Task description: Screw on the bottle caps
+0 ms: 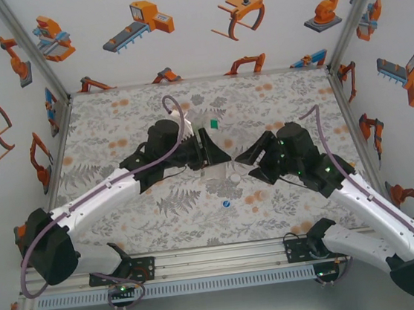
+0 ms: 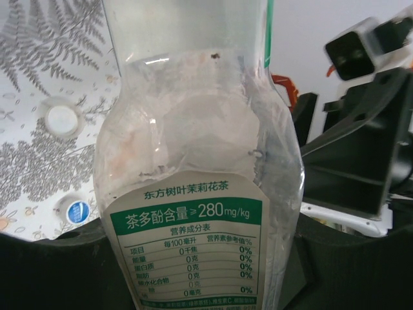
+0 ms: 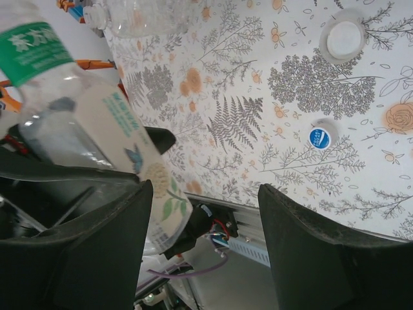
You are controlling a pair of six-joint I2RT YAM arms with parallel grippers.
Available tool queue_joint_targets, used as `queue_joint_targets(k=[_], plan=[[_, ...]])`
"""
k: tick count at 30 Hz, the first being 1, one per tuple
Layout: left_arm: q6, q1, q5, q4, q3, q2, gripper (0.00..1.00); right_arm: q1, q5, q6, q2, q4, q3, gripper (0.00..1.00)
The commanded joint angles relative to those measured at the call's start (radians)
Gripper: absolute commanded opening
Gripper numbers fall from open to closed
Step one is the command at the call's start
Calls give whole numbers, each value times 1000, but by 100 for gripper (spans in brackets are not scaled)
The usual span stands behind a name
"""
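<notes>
My left gripper (image 1: 208,153) is shut on the taller clear bottle (image 2: 193,129), holding it tilted above the middle of the table. Its green label band (image 1: 212,126) points toward the back. One black finger (image 3: 158,138) of the left gripper presses the bottle's printed label (image 3: 122,123). My right gripper (image 3: 206,194) stands open just right of the bottle, with nothing between its fingers; from above it is the right gripper (image 1: 243,157). A white cap (image 1: 234,178) and a blue cap (image 1: 227,204) lie on the cloth below. They are the white cap (image 3: 343,37) and blue cap (image 3: 319,137).
Another clear bottle (image 3: 139,13) lies on the floral cloth beyond the held one. An aluminium rail (image 1: 219,257) runs along the near edge. Cage walls with robot stickers close in the table (image 1: 124,217) on three sides.
</notes>
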Motion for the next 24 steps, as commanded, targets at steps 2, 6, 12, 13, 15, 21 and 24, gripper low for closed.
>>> queue_joint_targets(k=[2, 6, 12, 13, 15, 21, 24], plan=[[-19, -31, -53, -54, -19, -21, 51, 9, -13, 4, 0, 21, 1, 61], [-45, -33, -62, 34, -93, -72, 47, 4, -19, 4, 3, 21, -2, 61], [-41, -45, -107, 36, -134, -125, 53, -28, -30, -23, 7, 17, -2, 59], [-32, -51, -106, 28, -130, -123, 53, -34, -20, -41, 5, 17, -3, 58], [-16, -61, -119, -1, -117, -121, 52, -40, 4, -106, 7, 14, -1, 58], [34, -81, -134, -159, -1, -32, 44, -49, 20, -373, 127, -92, 61, 55], [38, -83, -133, -180, 18, -20, 37, -53, 42, -486, 216, -142, 98, 54]])
